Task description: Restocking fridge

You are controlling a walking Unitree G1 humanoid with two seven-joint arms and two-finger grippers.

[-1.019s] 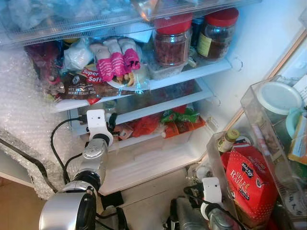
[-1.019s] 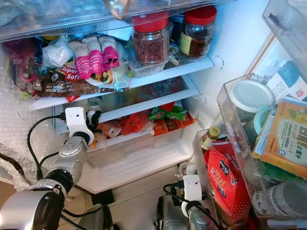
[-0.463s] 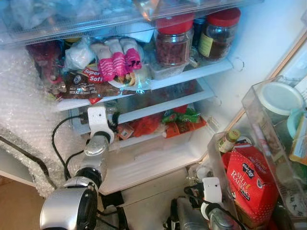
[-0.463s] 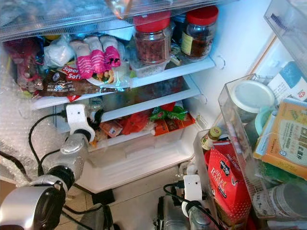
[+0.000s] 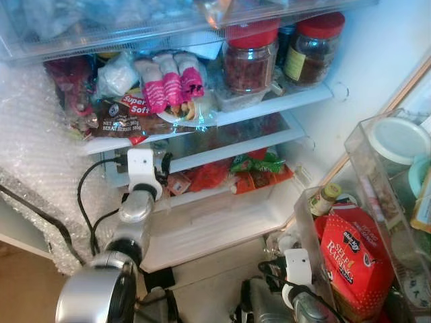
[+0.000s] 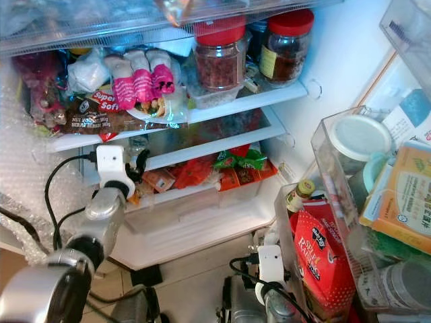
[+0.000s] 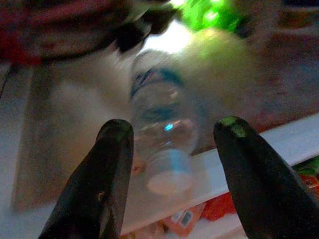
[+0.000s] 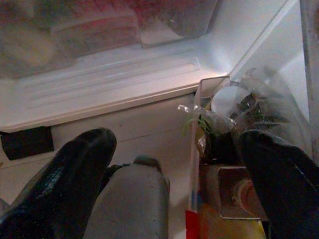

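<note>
Open fridge (image 5: 316,128), crowded glass shelves (image 5: 269,108), bubble wrap (image 5: 40,168) left

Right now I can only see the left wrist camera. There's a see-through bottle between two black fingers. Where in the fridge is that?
Observer: The left gripper is at the left end of the glass shelf, right under the Super Soft bread bag.
Operator: What's my other arm doing?
Observer: The right gripper hangs low and open, beside the door bin holding the red flour bag.
Operator: Are there any jars?
Observer: Two red-lidded jars stand on the bread's shelf, further right.
</note>
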